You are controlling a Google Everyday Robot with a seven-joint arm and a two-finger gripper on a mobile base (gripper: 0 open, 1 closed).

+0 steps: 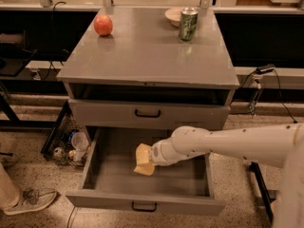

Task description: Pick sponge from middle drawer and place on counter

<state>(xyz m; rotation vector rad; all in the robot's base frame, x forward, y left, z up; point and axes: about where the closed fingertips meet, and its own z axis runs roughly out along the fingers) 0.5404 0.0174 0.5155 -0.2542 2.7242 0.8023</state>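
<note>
Reaching into your open middle drawer [180,204], the gripper [152,156] touches the one sponge [142,161], which lies tilted inside; whether it is clamped, you cannot tell. One apple [103,24], one can [188,24] and one bowl [173,16] stand on the counter [147,53].

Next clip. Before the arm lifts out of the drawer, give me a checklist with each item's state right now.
1. Is the middle drawer pulled open: ok.
2. Is the gripper inside that drawer, right at the sponge: ok.
3. Is the hold on the sponge secure: cannot tell.
4. Is the upper drawer shut and out of the lift path: ok.
5. Is there a bare spot on the counter: ok, the apple and can sit at the back.
</note>
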